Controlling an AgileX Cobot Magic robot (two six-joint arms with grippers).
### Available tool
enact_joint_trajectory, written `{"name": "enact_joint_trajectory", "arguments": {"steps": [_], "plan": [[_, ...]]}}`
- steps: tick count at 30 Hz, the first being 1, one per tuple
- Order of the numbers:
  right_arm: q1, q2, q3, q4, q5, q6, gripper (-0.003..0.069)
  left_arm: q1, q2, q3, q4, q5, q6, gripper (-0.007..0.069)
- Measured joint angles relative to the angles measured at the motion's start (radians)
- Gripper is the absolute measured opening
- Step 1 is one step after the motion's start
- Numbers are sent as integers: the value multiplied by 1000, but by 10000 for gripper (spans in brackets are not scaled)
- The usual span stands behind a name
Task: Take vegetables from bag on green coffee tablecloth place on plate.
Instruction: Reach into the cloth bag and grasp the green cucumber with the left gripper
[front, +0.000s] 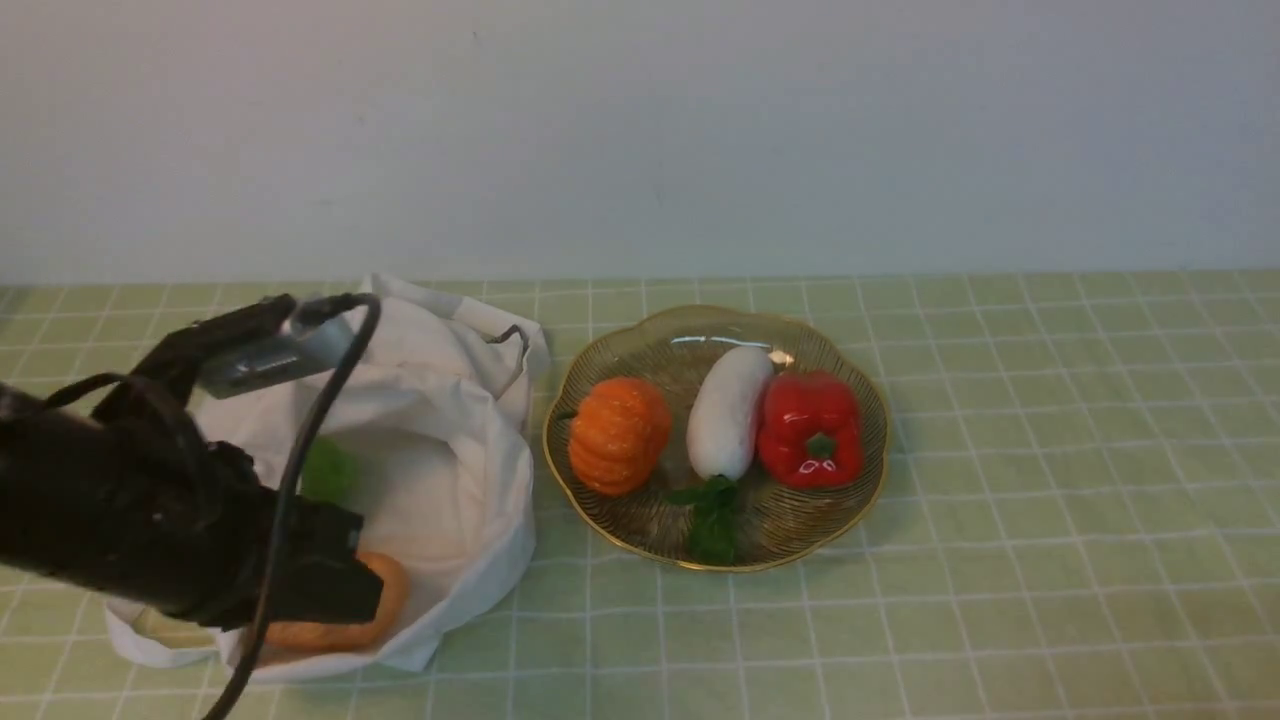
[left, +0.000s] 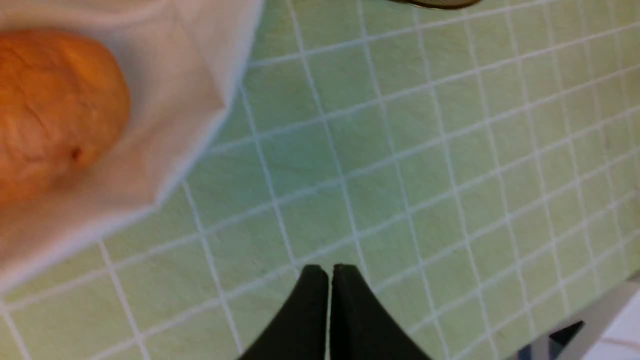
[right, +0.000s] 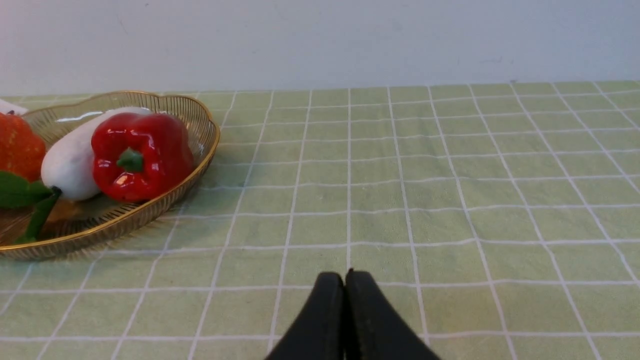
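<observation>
Inside the white bag (front: 485, 440), seemingly the light-green cucumber (front: 328, 470), partly hidden; just beside it in the front view, the left arm. Left gripper (left: 330, 275) and right gripper (right: 346, 280): closed, empty.

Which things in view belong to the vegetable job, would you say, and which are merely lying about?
Job:
- bag
- green item and brown potato-like item inside, presumably vegetables
- plate
- pumpkin, radish, red pepper
- tablecloth

Lying about:
- nothing, probably

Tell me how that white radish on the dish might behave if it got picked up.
The white radish looks smooth and rounded, so it may slip or roll. Its glossy body seems stiff, while its thin green leaves might flex.
</observation>
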Motion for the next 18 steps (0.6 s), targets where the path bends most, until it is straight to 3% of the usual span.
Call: {"name": "enact_joint_trajectory", "arguments": {"steps": [4, 9, 14, 18], "plan": [[0, 0, 0, 0, 0, 0, -15, -25, 135, -41, 77, -145, -16, -5], [0, 0, 0, 0, 0, 0, -15, -25, 223, -82, 273, -338, -156, -4], [0, 0, 0, 0, 0, 0, -15, -25, 289, -113, 409, -399, -288, 18], [0, 0, 0, 0, 0, 0, -15, -26, 317, -128, 576, -405, -391, 97]]}}
